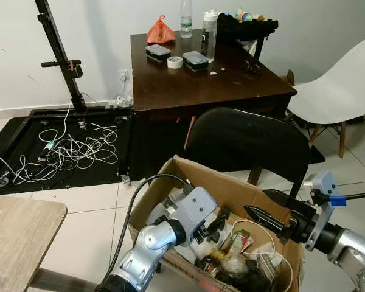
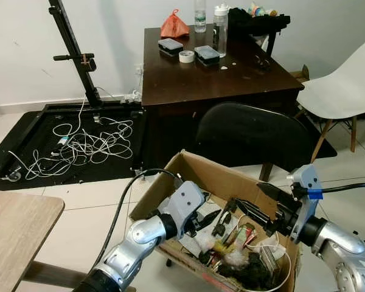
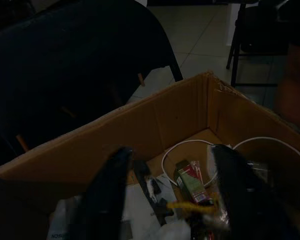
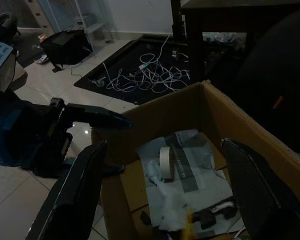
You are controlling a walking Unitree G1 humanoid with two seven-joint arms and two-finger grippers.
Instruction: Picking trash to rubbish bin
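Observation:
An open cardboard box (image 1: pixel 231 188) raised above the floor serves as the bin. It holds mixed trash: a red and green carton (image 3: pixel 192 182), a loop of white cable (image 1: pixel 255 234), crumpled white paper (image 4: pixel 190 170) and a tape roll (image 4: pixel 165 157). My left gripper (image 1: pixel 210 228) hangs just inside the box's near left side, open, with nothing between its fingers (image 3: pixel 110 190). My right gripper (image 1: pixel 261 207) hovers over the right half of the box, pointing left, open wide and empty, its fingers (image 4: pixel 255 190) spread above the trash.
A black chair (image 1: pixel 243 140) stands right behind the box. Behind it is a dark wooden table (image 1: pixel 201 79) with bottles, cases and an orange bag. A white chair (image 1: pixel 340 91) is at the right, and a black mat with tangled white cables (image 1: pixel 61 149) at the left. A wooden tabletop corner (image 1: pixel 18 231) is near left.

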